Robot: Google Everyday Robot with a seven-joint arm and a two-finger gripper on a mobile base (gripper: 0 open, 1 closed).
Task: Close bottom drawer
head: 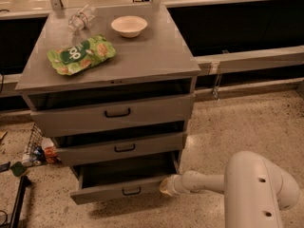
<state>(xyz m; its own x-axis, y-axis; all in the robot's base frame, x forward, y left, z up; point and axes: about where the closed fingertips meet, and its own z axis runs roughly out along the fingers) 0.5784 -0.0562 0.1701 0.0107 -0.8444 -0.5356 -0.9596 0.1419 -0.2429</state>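
Note:
The bottom drawer (109, 190) is the lowest of three grey drawers and has a small black bar handle (131, 191). It stands pulled out, its dark inside showing above the front panel. My gripper (165, 185) is at the end of the white arm (209, 182), low near the floor, pressed against the right end of the drawer's front panel. The middle drawer (118, 148) and top drawer (114, 114) stand out a little less.
On the cabinet top (142, 56) lie a green snack bag (80, 55), a white bowl (128, 25) and a clear plastic bottle (80, 17). Clutter and a wire rack (33, 146) sit on the speckled floor at left. A dark counter front runs behind.

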